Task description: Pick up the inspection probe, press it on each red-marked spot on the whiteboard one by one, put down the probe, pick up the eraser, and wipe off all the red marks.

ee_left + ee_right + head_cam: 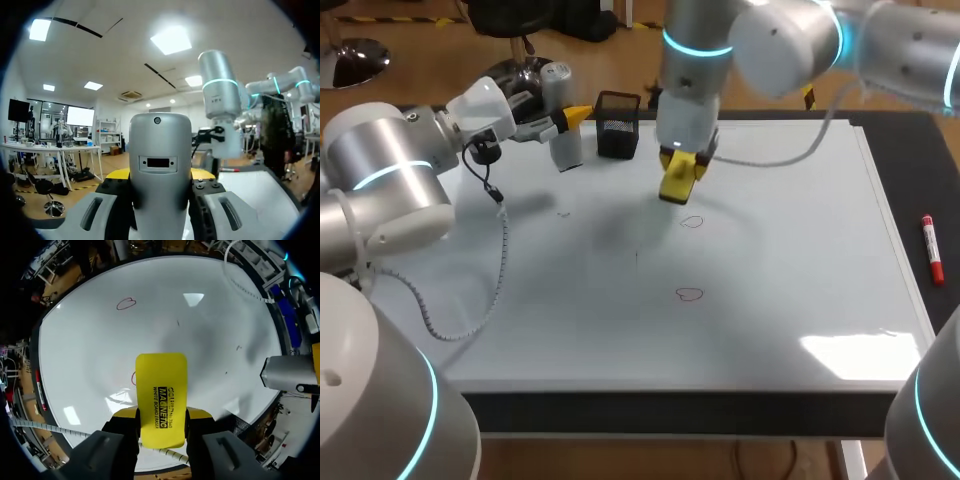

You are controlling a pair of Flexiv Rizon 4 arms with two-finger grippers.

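Observation:
The grey inspection probe is held upright in the air over the whiteboard's back left, and my left gripper is shut on it. In the left wrist view the probe fills the space between the fingers of that gripper. My right gripper is shut on the yellow eraser, just above and behind a red mark. A second red mark lies nearer the front. In the right wrist view the eraser partly hides one red mark; the other mark lies further ahead.
A black mesh holder stands at the board's back edge beside the probe. A red marker lies on the dark table to the right of the board. A coiled cable hangs from my left arm over the board's left edge.

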